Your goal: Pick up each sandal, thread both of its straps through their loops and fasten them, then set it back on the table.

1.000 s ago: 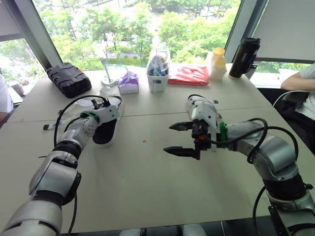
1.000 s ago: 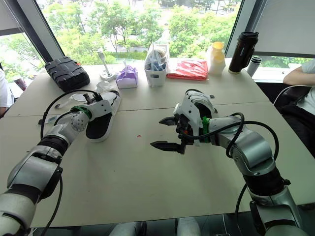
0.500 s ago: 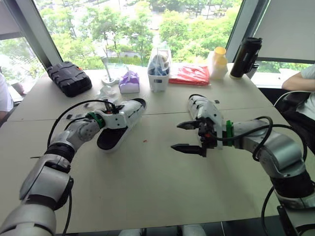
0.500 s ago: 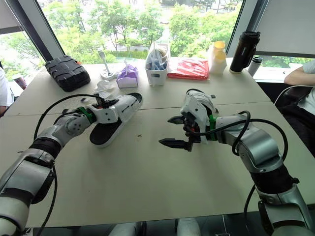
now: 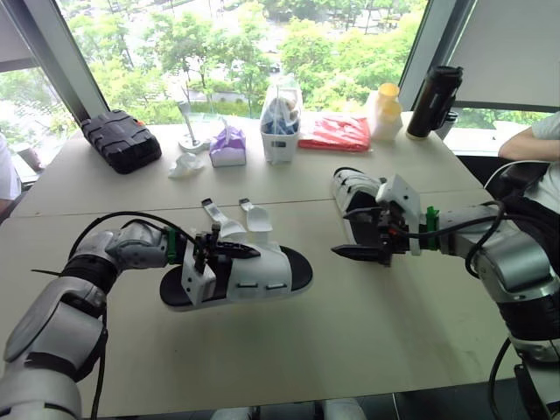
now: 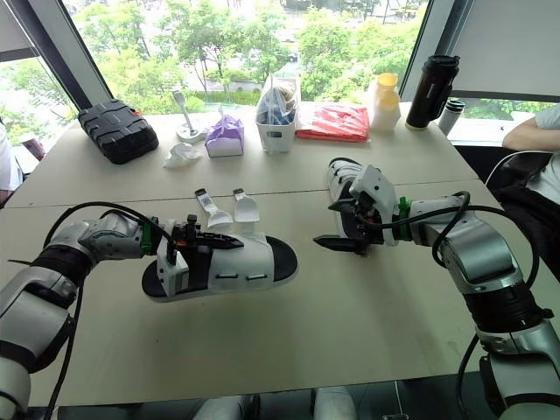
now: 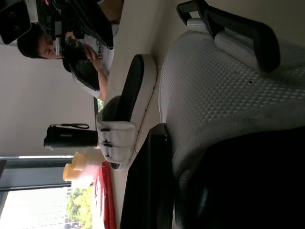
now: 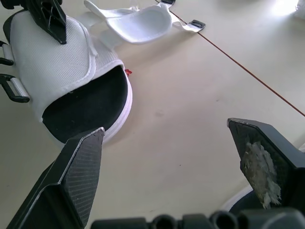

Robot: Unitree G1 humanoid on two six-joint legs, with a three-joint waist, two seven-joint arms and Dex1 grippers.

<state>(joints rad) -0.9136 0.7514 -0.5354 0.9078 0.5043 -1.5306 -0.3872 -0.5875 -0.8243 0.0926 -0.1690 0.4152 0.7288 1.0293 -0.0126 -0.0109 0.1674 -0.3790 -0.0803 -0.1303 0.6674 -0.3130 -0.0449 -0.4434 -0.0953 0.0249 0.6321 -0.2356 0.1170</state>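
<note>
Much of the second sandal (image 5: pixel 353 194) is hidden behind the right gripper (image 8: pixel 165 129), so I cannot tell whether its straps are fastened. It lies on the table (image 5: pixel 289 350) toward the right edge. That gripper's fingers stand wide apart with nothing between them, just in front of this sandal.

The left gripper (image 5: pixel 219 254) is clamped on the white upper of the loose-strapped sandal (image 5: pixel 267 278), near the middle of the table and a little toward the left edge. Its fingers cover part of the upper. I cannot tell whether the black sole rests on the table or hangs just above it. The two straps (image 5: pixel 256 220) stand free and open, pointing toward the far edge.

Along the far edge a white caddy (image 5: pixel 282 138) holds blue and white items too jumbled to make out. Beside it are a purple tissue pack (image 5: pixel 227 145), a red packet (image 5: pixel 335 133), a yellow-capped bottle (image 5: pixel 385 114) and a black flask (image 5: pixel 435 101). A black case (image 5: pixel 121 140) sits at the far left corner. A person's arm (image 5: pixel 534 144) is cut off at the right.
</note>
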